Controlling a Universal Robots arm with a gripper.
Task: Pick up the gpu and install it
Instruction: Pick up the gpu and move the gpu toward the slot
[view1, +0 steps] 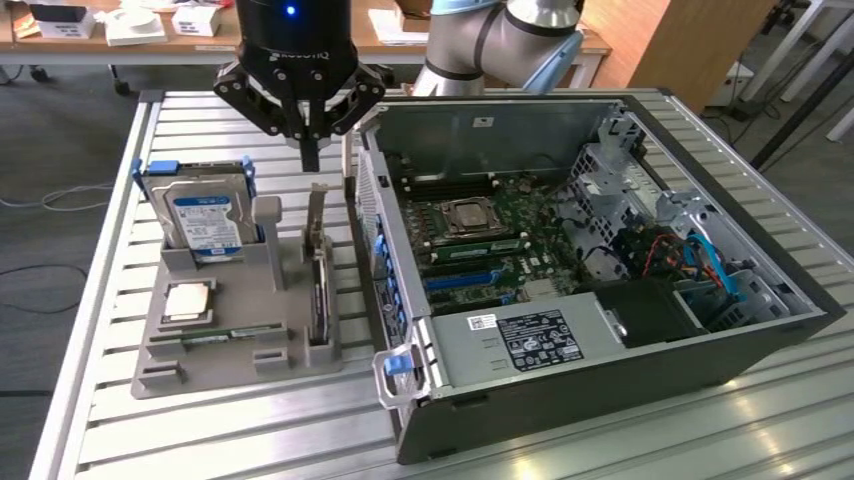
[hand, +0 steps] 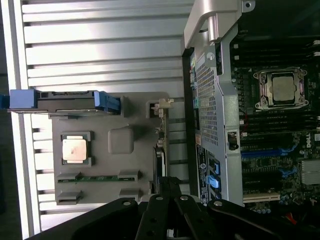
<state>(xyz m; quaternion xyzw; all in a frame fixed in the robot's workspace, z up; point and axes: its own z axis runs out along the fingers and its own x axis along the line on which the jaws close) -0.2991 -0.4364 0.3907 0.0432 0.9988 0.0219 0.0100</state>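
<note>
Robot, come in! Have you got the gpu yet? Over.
End effector shut, empty, right above gpu, not touching. Gpu standing on edge in grey holder. Nothing between them. Over.

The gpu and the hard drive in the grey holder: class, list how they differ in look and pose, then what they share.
The gpu is a thin dark card; the hard drive is a thicker silver block with a blue label. The gpu has a pale metal bracket at one end; the hard drive carries blue side clips. Both stand on edge in the grey holder.
</note>
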